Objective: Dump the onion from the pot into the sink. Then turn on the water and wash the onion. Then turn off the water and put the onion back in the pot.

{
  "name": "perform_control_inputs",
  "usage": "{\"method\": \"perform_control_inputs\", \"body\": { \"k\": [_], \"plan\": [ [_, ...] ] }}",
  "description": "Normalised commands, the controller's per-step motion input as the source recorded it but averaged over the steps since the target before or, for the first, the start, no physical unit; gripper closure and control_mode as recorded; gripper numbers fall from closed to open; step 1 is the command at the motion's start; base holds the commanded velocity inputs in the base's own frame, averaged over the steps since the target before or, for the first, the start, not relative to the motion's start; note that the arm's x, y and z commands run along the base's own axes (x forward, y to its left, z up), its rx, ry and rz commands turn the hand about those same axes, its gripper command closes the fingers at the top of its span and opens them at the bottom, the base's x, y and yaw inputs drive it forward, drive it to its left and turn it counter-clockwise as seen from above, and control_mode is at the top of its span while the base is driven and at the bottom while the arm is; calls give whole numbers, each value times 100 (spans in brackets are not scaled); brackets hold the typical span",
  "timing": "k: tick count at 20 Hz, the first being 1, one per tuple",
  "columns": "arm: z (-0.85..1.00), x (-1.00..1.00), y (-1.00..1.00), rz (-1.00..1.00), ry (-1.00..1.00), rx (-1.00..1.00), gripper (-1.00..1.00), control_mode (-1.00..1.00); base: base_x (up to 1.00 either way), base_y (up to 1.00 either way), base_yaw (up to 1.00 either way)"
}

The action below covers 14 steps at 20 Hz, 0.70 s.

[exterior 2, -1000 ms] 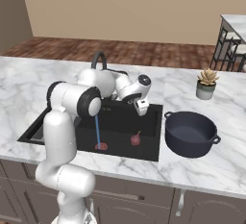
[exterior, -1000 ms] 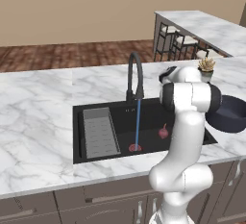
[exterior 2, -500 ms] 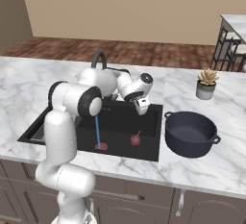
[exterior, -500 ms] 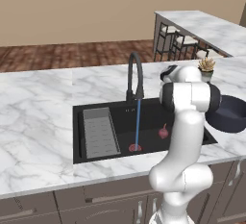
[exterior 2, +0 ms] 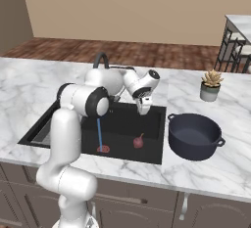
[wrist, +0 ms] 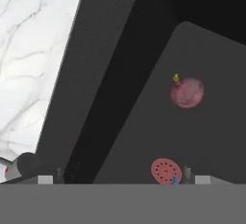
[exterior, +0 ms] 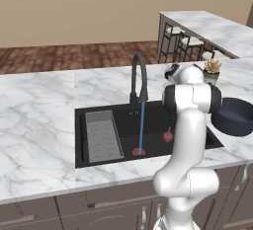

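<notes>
With your hand (exterior 2: pixel 144 108) spread empty above the sink (exterior 2: pixel 153 154), the onion (exterior 2: pixel 138 141) beside the water (exterior 2: pixel 99 131) could roll off as you pinch.

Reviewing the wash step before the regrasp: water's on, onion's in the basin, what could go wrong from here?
1. The thin blue water stream lands on the flat red drain disc, beside the small reddish-purple onion, so it may not get rinsed.
2. The round onion lies loose on the black sink floor and may roll from the open hand at the regrasp.
</notes>
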Motion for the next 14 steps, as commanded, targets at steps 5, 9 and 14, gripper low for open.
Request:
{"method": "perform_control_inputs", "body": {
  "k": [5, 9, 14],
  "plan": [
    [0, 16, 0, 0, 12, 10, -100, -100, 0, 0, 0],
    [-2, 20, 4, 0, 9, 3, -100, -100, 0, 0, 0],
    [-27, 15, 27, 0, 5, 0, -100, -100, 0, 0, 0]
  ]
}}
